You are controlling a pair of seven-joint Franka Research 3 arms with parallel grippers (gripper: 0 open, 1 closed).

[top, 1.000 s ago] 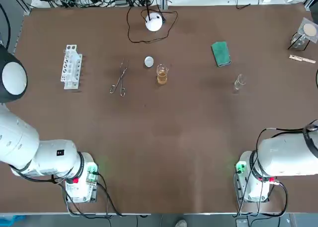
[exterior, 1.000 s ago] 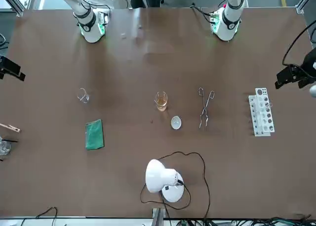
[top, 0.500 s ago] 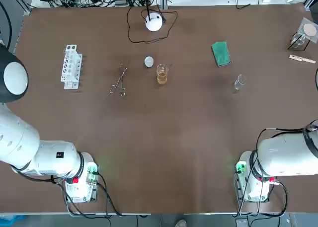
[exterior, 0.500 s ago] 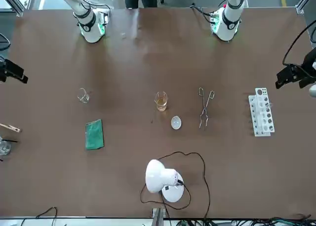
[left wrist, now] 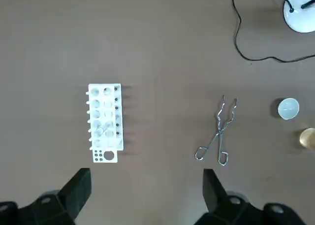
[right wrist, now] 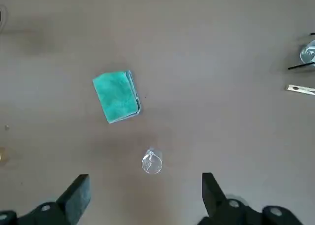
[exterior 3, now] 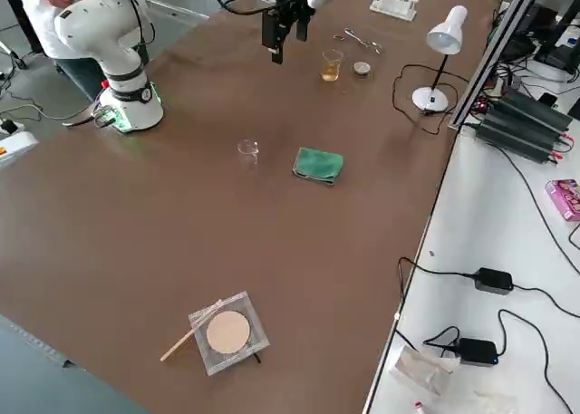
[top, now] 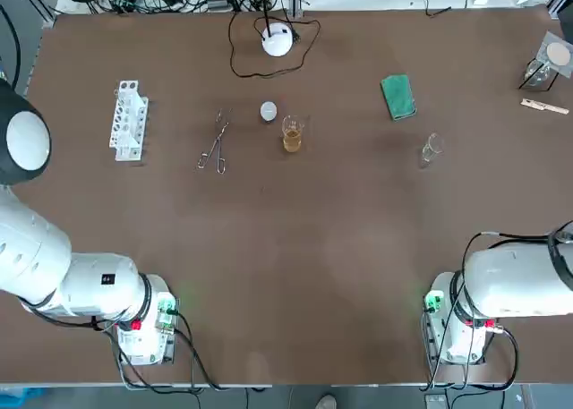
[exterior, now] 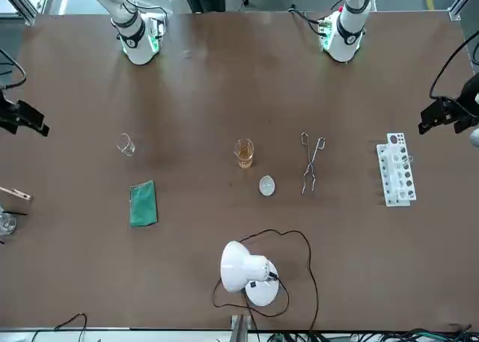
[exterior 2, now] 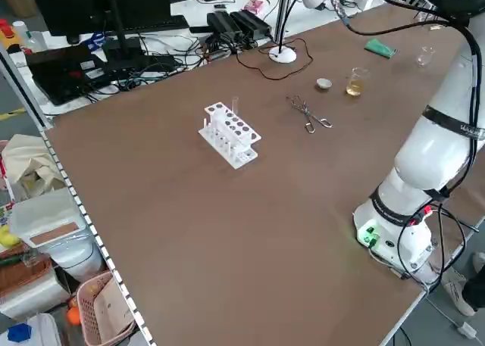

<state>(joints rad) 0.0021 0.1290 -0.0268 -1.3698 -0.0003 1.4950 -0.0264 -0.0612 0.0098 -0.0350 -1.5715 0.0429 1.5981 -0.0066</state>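
Above the brown table, the left gripper and the right gripper are held high, each with fingers spread wide. Under the left one the white tube rack is seen, under the right one the green cloth. The metal tongs are laid near the rack, not touching it. The small glass is found near the cloth.

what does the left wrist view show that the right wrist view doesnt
Only the left wrist view: the test tube rack, metal tongs, lamp base and the open left gripper. Only the right wrist view: the green cloth, empty glass beaker and the open right gripper. Both: the brown table, each gripper hanging above it.
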